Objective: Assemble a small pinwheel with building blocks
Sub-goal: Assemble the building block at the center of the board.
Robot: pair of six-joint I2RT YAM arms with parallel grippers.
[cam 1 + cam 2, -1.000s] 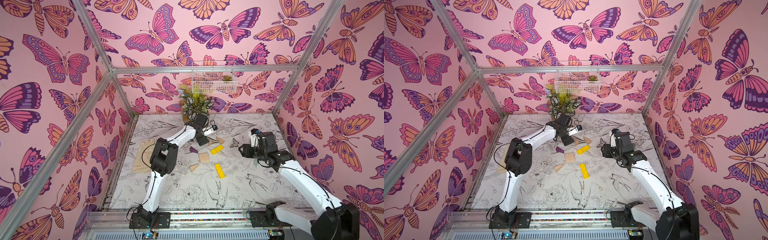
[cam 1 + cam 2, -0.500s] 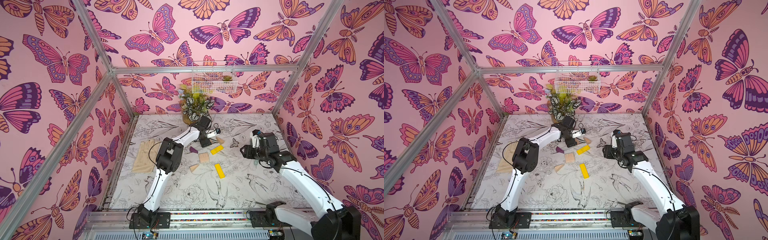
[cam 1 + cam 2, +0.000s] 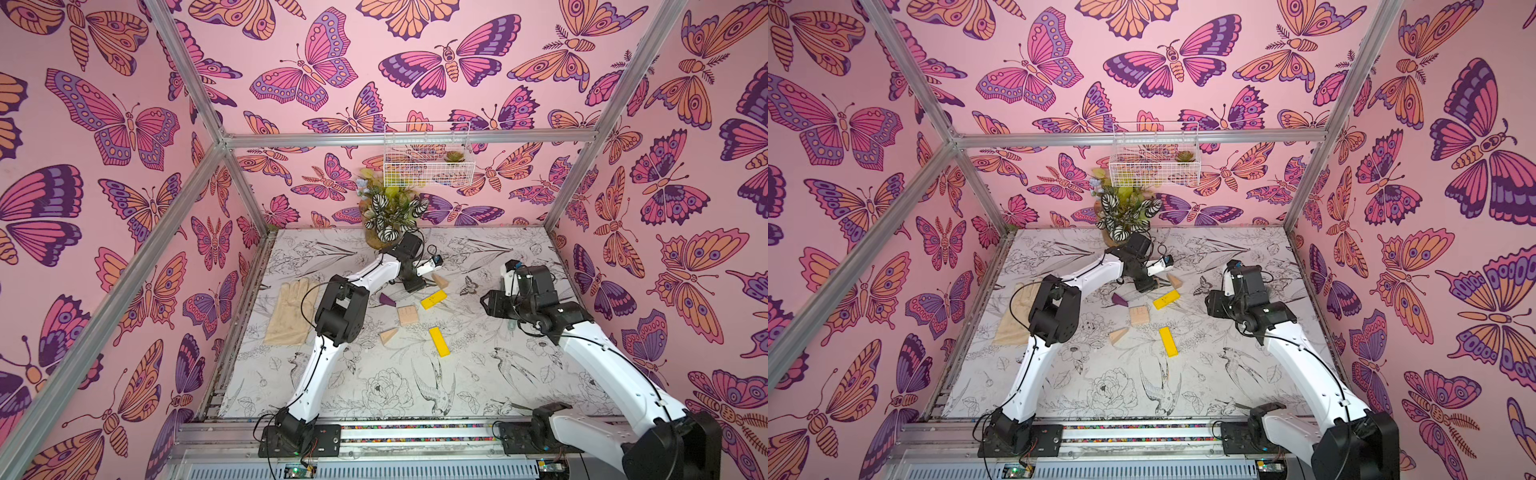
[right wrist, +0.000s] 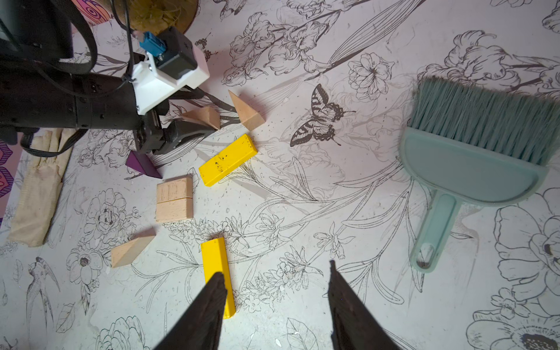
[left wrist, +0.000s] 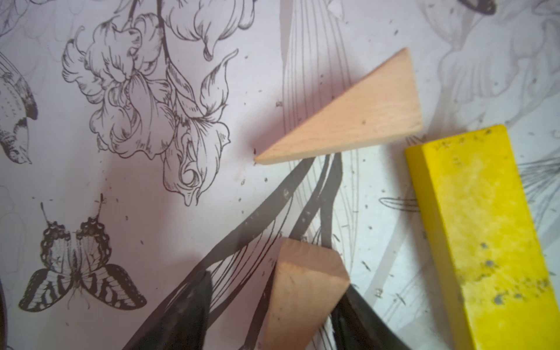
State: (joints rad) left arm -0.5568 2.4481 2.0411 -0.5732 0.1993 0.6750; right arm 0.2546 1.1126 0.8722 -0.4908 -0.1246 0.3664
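Observation:
The building blocks lie loose on the floral table, with no pinwheel formed. In the left wrist view, my left gripper (image 5: 278, 281) straddles an upright wooden wedge (image 5: 303, 288). One finger touches it and a gap shows at the other. A flat wedge (image 5: 357, 118) and a yellow bar (image 5: 485, 242) lie just beyond. The right wrist view shows a purple wedge (image 4: 142, 165), a squarish wooden pair (image 4: 174, 198), another wedge (image 4: 130, 250) and a second yellow bar (image 4: 216, 266). My right gripper (image 4: 275, 272) hangs open and empty by that bar's end.
A teal hand brush (image 4: 472, 145) lies on the table's right side. A beige glove (image 3: 291, 311) lies at the left. A potted plant (image 3: 390, 216) stands at the back wall under a white wire basket (image 3: 428, 160). Pink butterfly walls enclose the table.
The left arm's elbow swung right and its gripper came down around the upright wedge, with the jaws narrowing. The right arm barely moved.

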